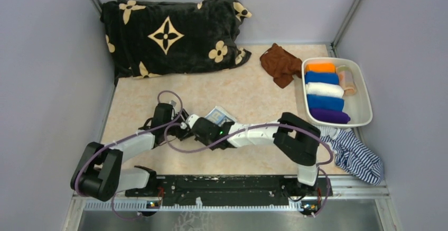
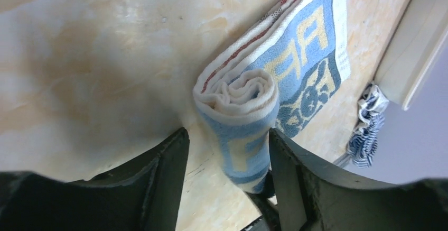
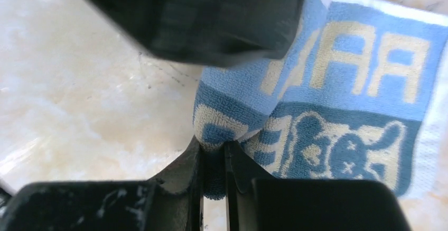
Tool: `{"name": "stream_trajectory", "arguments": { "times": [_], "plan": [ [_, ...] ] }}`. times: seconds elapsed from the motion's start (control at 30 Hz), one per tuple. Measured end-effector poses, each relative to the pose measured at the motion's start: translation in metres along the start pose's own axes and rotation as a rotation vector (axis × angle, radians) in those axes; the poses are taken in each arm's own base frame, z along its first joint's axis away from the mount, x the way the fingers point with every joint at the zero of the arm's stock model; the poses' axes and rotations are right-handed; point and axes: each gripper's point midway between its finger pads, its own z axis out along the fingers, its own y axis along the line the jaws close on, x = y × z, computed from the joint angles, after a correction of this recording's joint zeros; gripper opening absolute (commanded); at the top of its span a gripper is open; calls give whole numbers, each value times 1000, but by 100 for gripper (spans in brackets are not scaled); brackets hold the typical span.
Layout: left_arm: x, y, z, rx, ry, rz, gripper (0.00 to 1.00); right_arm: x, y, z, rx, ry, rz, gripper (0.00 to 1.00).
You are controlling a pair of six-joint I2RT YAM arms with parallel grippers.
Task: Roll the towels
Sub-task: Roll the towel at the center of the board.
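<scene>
A pale blue-white printed towel point(image 1: 221, 116) lies mid-table, partly rolled from its near end. In the left wrist view the roll point(image 2: 240, 109) points toward the camera and the flat part point(image 2: 309, 56) spreads beyond it. My left gripper point(image 2: 227, 175) is open, with its fingers on either side of the roll's end. My right gripper point(image 3: 214, 159) is shut on a fold at the roll's other end point(image 3: 232, 109). Both grippers meet at the towel point(image 1: 194, 122). A plain brown towel point(image 1: 280, 64) lies crumpled at the back right.
A white tray point(image 1: 364, 91) at the right holds several rolled towels point(image 1: 323, 89). A navy-and-white striped cloth point(image 1: 355, 157) lies in front of it. A big black blanket with beige flowers point(image 1: 169, 35) fills the back left. Grey walls close in both sides.
</scene>
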Motion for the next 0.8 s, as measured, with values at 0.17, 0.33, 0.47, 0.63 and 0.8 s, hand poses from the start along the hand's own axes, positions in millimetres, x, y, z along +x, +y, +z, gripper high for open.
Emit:
{"name": "stream_trajectory", "arguments": {
  "times": [0.17, 0.33, 0.47, 0.63, 0.8],
  "plan": [
    [-7, 3, -20, -37, -67, 28, 71, -2, 5, -9, -317, -33, 209, 0],
    [-17, -5, -41, -27, -149, 57, 73, -7, 19, -21, -639, -77, 417, 0],
    [-15, -6, -52, -13, -169, 63, 73, -15, 22, -35, -852, -117, 578, 0],
    [0, 2, -55, -17, -125, 40, 73, -16, 19, -32, -1018, -124, 754, 1],
    [12, 8, -54, -14, -82, 11, 73, 0, 23, -24, -1096, -57, 879, 1]
  ]
}}
